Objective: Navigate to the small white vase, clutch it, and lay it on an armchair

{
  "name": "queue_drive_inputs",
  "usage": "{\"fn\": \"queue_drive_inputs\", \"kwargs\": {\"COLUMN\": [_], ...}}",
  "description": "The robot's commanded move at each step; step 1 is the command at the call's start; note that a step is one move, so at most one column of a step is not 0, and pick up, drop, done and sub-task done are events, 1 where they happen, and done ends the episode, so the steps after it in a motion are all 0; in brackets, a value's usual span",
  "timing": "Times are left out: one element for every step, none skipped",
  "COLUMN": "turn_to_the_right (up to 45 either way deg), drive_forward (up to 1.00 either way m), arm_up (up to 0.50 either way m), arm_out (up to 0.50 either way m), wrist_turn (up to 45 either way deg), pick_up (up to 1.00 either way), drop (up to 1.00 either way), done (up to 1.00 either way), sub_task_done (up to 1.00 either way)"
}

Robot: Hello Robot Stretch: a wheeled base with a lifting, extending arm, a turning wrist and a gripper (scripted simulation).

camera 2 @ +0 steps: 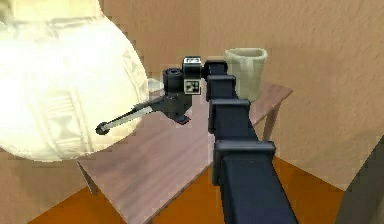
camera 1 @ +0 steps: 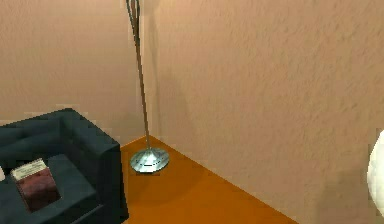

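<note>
A dark blue armchair (camera 1: 70,160) stands at the forward view's lower left, with a small red and white box (camera 1: 35,182) on its seat. In the arm side view the arm (camera 2: 240,150) reaches out over a brown table (camera 2: 150,170). My gripper (camera 2: 103,127) points left, its fingers in front of a large cream-white rounded body with a relief pattern (camera 2: 60,80). I cannot tell whether the gripper holds anything. A pale wide-mouthed pot (camera 2: 246,66) stands at the table's far end. A white rounded edge (camera 1: 375,178) shows at the forward view's right.
A floor lamp's thin pole (camera 1: 140,70) rises from a round metal base (camera 1: 148,159) in the corner beside the armchair. Orange-brown floor (camera 1: 200,195) runs along tan walls. A dark upright shape (camera 2: 368,185) stands at the arm side view's right edge.
</note>
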Motion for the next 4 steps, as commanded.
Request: {"fn": "queue_drive_inputs", "kwargs": {"turn_to_the_right": [0.0,0.0,0.0,-45.0], "drive_forward": [0.00,0.00,0.00,0.00], "arm_up": [0.00,0.00,0.00,0.00], "arm_out": [0.00,0.00,-0.26,0.00], "wrist_turn": [-45.0,-21.0,0.0,0.0], "pick_up": [0.00,0.00,0.00,0.00], "drop": [0.00,0.00,0.00,0.00], "done": [0.00,0.00,0.00,0.00], "sub_task_done": [0.00,0.00,0.00,0.00]}}
